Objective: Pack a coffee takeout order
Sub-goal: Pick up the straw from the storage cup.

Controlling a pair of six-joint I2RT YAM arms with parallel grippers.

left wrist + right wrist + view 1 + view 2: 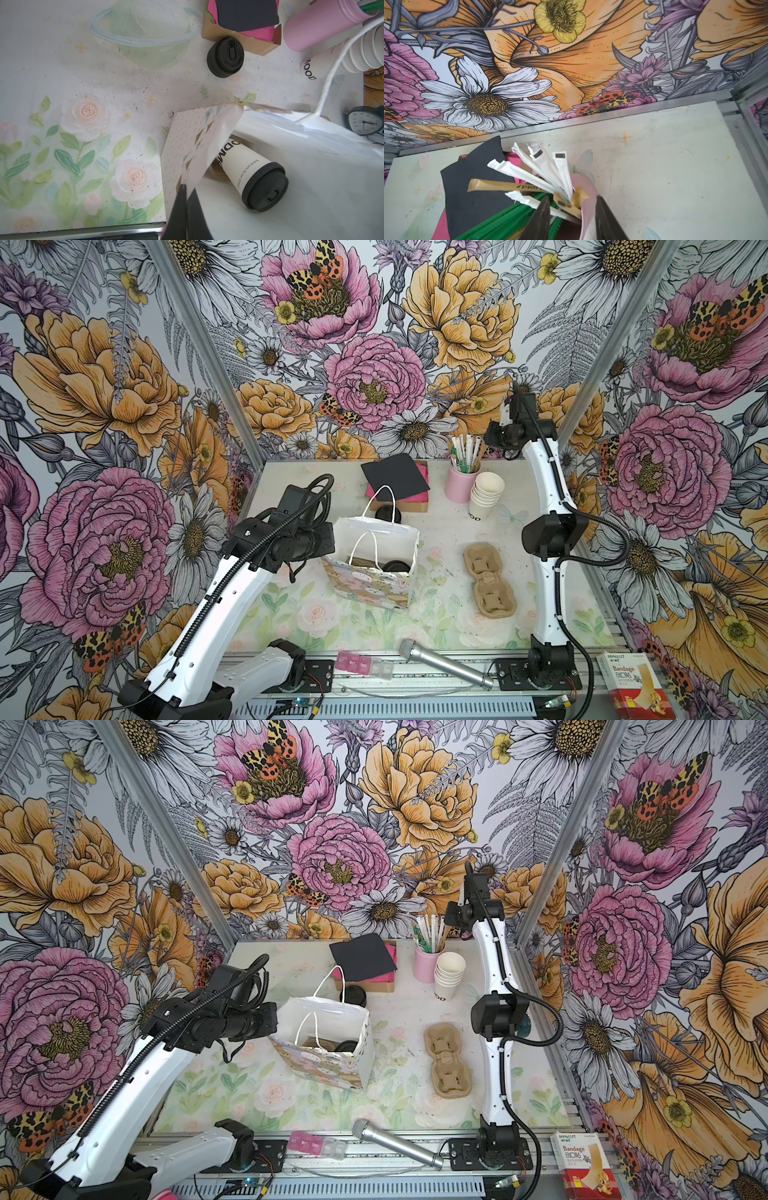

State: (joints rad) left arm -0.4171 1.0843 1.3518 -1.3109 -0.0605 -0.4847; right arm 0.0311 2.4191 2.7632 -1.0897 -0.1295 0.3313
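Observation:
The white paper cup (247,164) with black lettering lies tilted inside the patterned paper bag (374,585), its black lid (266,187) on. My left gripper (187,187) is shut on the bag's side edge. Another black lid (388,513) lies on the table behind the bag. The black napkin (395,477) rests on the pink napkins at the back. My right gripper (573,198) hangs over the pink holder (588,199) of straws and sachets. Its jaws stand apart, astride the holder's rim and some sachets, and nothing is visibly pinched.
A pulp cup carrier (490,585) lies right of the bag. A stack of lidless white cups (484,493) stands beside the pink holder. A microphone (444,664), a pink pill box (361,664) and a bandage box (631,684) sit along the front rail.

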